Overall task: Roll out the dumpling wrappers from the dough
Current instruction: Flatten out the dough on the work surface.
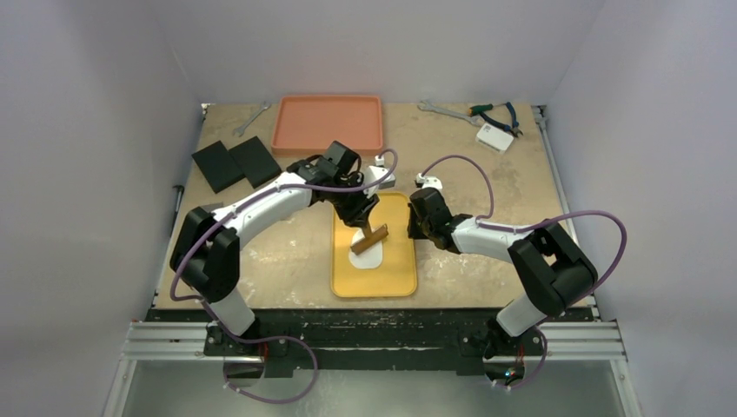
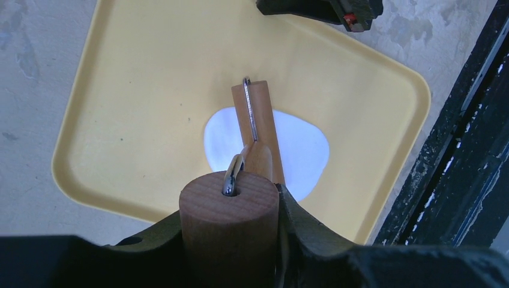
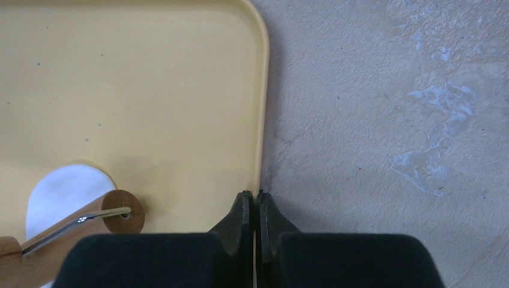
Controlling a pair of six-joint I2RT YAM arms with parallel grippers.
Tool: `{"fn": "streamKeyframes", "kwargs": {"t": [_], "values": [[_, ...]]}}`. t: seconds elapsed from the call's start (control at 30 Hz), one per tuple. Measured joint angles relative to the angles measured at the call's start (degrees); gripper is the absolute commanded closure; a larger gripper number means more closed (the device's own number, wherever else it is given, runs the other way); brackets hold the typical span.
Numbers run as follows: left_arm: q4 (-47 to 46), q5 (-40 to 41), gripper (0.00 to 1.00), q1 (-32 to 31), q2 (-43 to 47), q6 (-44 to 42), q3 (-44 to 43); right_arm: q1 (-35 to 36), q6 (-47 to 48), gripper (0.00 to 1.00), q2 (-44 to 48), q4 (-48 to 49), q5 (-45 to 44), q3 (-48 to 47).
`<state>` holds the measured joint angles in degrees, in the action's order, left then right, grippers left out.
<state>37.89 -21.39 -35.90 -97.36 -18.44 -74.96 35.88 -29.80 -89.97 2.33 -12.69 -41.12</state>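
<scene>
A flattened white dough sheet (image 1: 368, 256) lies in the yellow tray (image 1: 391, 278). My left gripper (image 1: 361, 208) is shut on the wooden handle (image 2: 228, 222) of a small roller. The roller's barrel (image 2: 258, 120) rests across the dough (image 2: 303, 150). My right gripper (image 1: 414, 228) is shut on the tray's right rim (image 3: 262, 120), with its jaws pinched together over the edge (image 3: 258, 201). The right wrist view shows the dough (image 3: 60, 189) and the barrel's end (image 3: 123, 211) at the lower left. No small round wrapper discs are in view.
An orange tray (image 1: 328, 123) stands at the back. Two black blocks (image 1: 235, 163) lie at the back left beside a wrench (image 1: 252, 117). At the back right are another wrench (image 1: 443, 109), pliers (image 1: 495, 113) and a small white box (image 1: 494, 137).
</scene>
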Motion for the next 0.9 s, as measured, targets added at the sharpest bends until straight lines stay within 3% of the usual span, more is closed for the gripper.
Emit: {"fn": "streamKeyframes", "kwargs": {"t": [0.17, 0.5, 0.73, 0.9], "values": [[-1.0, 0.5, 1.00, 1.4, 0.0, -0.3, 0.3, 0.0, 0.0, 1.00, 0.0, 0.0, -0.1, 0.0], [-11.0, 22.8, 1.00, 7.0, -2.7, -8.7, 1.9, 0.0, -0.2, 1.00, 0.0, -0.2, 0.1, 0.0], [-9.9, 22.1, 1.00, 7.0, -2.8, -8.6, 1.0, 0.0, -0.2, 1.00, 0.0, -0.1, 0.1, 0.0], [-4.1, 18.1, 1.00, 4.4, -2.6, -7.6, -0.9, 0.0, -0.2, 1.00, 0.0, -0.2, 0.1, 0.0]]}}
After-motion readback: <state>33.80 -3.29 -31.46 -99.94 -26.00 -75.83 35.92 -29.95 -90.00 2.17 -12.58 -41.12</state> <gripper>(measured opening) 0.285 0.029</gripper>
